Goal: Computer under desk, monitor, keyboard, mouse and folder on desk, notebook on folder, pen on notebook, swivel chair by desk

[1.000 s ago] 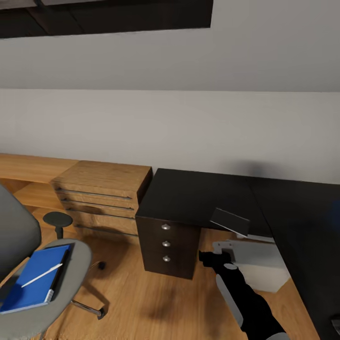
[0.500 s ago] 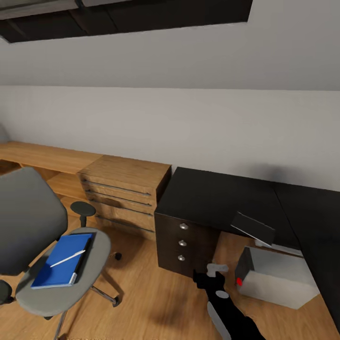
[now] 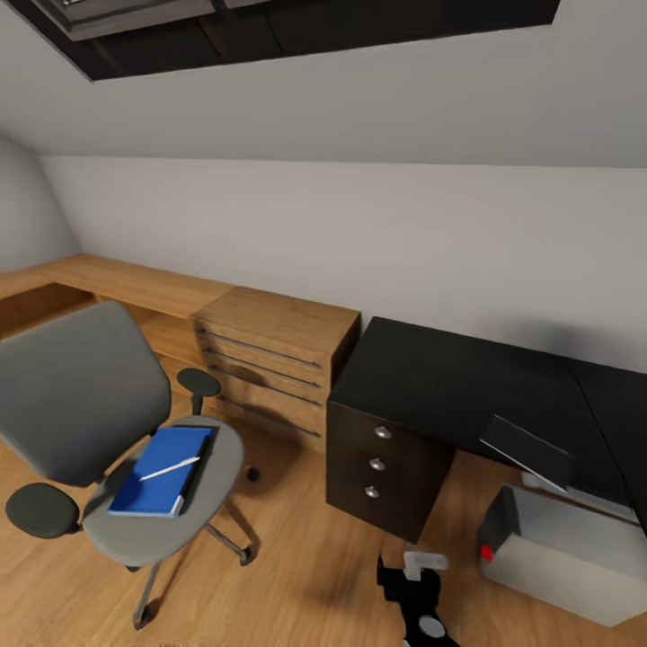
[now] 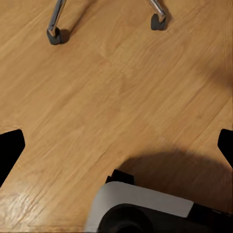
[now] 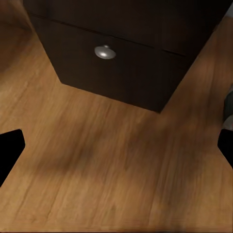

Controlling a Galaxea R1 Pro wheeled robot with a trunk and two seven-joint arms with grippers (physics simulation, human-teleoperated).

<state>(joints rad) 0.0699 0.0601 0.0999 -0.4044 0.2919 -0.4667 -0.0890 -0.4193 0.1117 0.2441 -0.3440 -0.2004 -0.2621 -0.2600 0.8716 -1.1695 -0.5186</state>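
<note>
Swivel chair (image 3: 117, 449): we find it on the wooden floor (image 3: 296, 575), well apart from the desk (image 3: 467, 382), seat turned toward us; its chrome legs and castors show in the left wrist view (image 4: 57, 24).
Folder (image 3: 162, 483): blue, lying flat on the chair seat.
Notebook (image 3: 198, 469): a dark edge showing along the folder's far side; we cannot tell whether it lies under or beside the folder.
Pen (image 3: 169, 468): white, resting diagonally across the folder.
Computer (image 3: 562, 557): on the floor beneath the desk's edge, red dot facing us.
Dark flat panel (image 3: 526, 451): tilted at the desk's front edge above the computer; we cannot tell what it is.
Desk drawers (image 3: 382, 467): three knobs; the lowest knob (image 5: 105, 52) sits ahead of the right wrist camera.
Wooden chest (image 3: 270, 359): beside the desk, not part of the job.
Right gripper (image 5: 116, 145): fingers spread wide, nothing between them, aimed at the floor before the drawer unit.
Left gripper (image 4: 116, 145): fingers likewise parted and empty, over bare floor near the chair base.
Step in hand: we judge this an approach toward the chair to collect the stack.
Advice: we should stop square to the seat, lift the pen first so that it does not roll off, then slide the folder free by its near edge.
</note>
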